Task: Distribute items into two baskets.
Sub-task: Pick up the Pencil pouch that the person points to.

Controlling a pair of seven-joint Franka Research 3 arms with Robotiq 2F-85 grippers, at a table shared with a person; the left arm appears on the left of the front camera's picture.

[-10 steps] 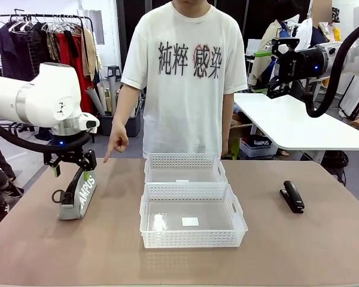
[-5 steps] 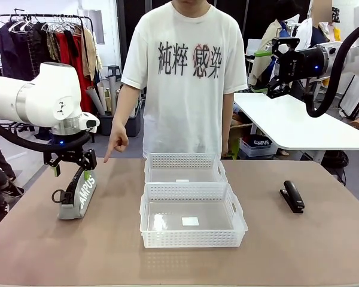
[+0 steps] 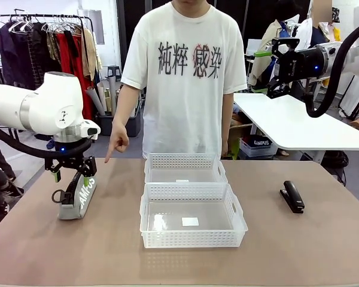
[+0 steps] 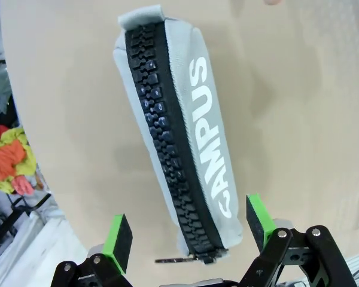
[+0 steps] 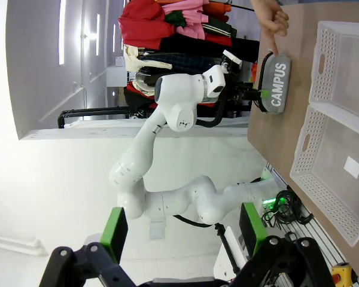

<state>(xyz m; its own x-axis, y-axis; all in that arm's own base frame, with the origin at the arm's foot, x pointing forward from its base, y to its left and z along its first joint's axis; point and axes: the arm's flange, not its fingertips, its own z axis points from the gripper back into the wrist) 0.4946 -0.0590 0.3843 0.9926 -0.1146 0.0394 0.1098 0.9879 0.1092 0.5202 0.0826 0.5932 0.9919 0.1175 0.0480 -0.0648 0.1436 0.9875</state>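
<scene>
The grey "CAMPUS" pouch stands on its edge at the table's left, zipper up. My left gripper hangs open just over its near end; in the left wrist view the pouch runs away from the gripper, whose green pads stand apart on either side of the zipper-pull end. The black stapler lies at the right. Two white baskets stand mid-table, one near, one far, both holding no item. My right gripper is open, high at the upper right; its wrist view shows nothing between the fingers.
A person in a white T-shirt stands at the far side, one hand pointing a finger down at the table beside the pouch. A white table stands behind at the right. Bare tabletop lies around the baskets.
My left arm has come down a little over the pouch. The right arm, the items and the baskets are where they were.
</scene>
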